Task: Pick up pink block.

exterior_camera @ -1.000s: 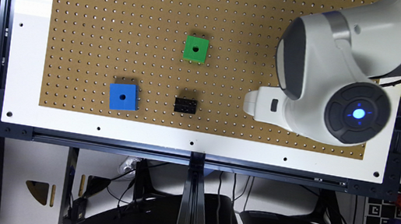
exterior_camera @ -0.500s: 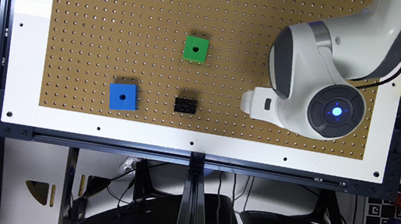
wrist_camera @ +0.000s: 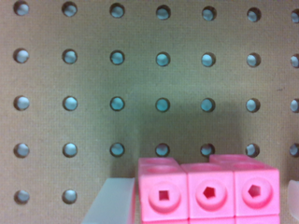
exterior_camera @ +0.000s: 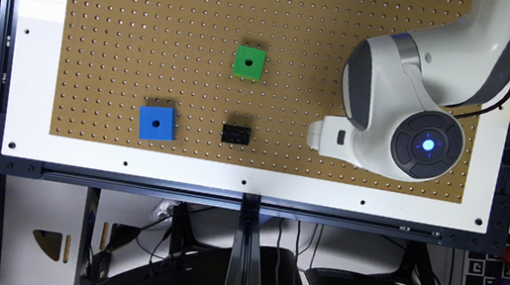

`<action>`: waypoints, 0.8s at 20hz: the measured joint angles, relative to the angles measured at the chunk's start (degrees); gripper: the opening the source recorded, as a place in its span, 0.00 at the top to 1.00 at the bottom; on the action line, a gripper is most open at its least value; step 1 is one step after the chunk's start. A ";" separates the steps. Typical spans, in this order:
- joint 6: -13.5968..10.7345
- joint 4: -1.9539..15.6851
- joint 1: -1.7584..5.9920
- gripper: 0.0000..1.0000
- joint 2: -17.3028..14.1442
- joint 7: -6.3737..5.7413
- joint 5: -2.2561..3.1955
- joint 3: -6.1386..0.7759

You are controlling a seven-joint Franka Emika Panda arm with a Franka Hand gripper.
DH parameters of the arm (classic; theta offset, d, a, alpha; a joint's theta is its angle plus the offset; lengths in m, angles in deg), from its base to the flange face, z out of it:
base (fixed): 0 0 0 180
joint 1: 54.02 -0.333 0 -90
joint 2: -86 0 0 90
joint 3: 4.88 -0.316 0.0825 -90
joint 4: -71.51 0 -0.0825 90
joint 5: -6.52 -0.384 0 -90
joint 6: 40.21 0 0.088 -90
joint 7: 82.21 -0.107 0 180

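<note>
Pink block (wrist_camera: 208, 192) sits on the pegboard (wrist_camera: 93, 93) between the two pale fingers (wrist_camera: 112, 203) in the wrist view; one pad lies against its end, the other just off the far end, so they do not clamp it. In the exterior view, left to right: blue cube (exterior_camera: 156, 123), green cube (exterior_camera: 249, 62), black brick (exterior_camera: 236, 134), gripper (exterior_camera: 320, 135).

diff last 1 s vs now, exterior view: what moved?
The arm shifted toward the exterior view's left over the pegboard, and its white end went with it. The green block, blue cube and black brick stayed put. Whether anything was grasped or released can't be told.
</note>
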 joint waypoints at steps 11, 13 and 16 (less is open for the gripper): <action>0.43 0.72 -0.07 1.00 -0.87 -0.05 0.14 0.02; 0.43 0.72 -0.07 1.00 -0.87 -0.05 0.14 0.02; 0.39 0.72 -0.07 1.00 -0.87 -0.05 0.14 0.03</action>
